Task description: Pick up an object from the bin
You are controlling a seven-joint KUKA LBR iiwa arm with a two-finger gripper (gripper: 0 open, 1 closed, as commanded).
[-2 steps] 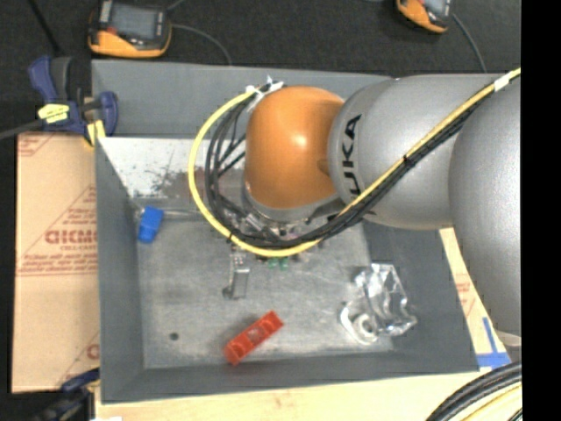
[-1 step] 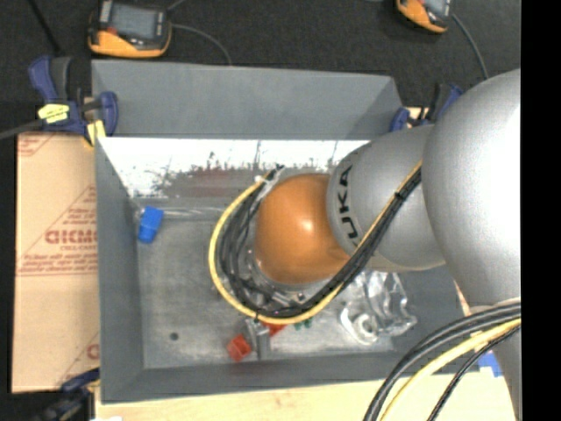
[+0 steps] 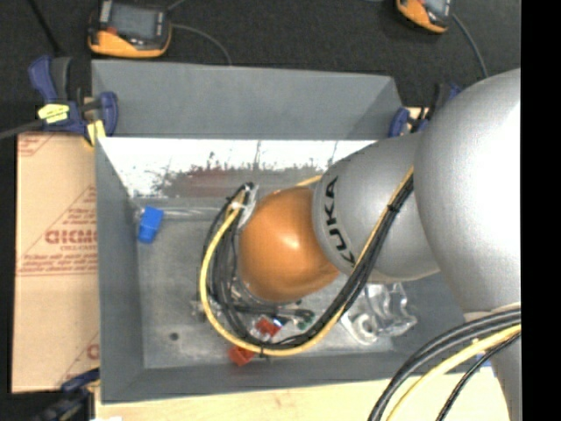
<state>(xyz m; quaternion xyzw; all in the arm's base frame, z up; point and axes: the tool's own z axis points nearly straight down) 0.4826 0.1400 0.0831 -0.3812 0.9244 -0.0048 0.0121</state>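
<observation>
where the arm's orange cover (image 3: 280, 244) hangs low in the bin (image 3: 118, 261), the gripper (image 3: 263, 321) sits beside a small red piece (image 3: 238, 355) by the near wall; whether it's open or holding anything, i can't tell.

The silver robot arm (image 3: 412, 209) enters from the right, its orange domed wrist cover (image 3: 276, 244) over the middle of the grey metal bin (image 3: 118, 261). 1 small blue plastic block (image 3: 149, 224) lies left of the cover, near the left wall. A clear moulded plastic piece (image 3: 381, 316) lies right of the cover, under the arm. 1 small red piece (image 3: 238, 355) lies by the near wall, below the cover.
</observation>
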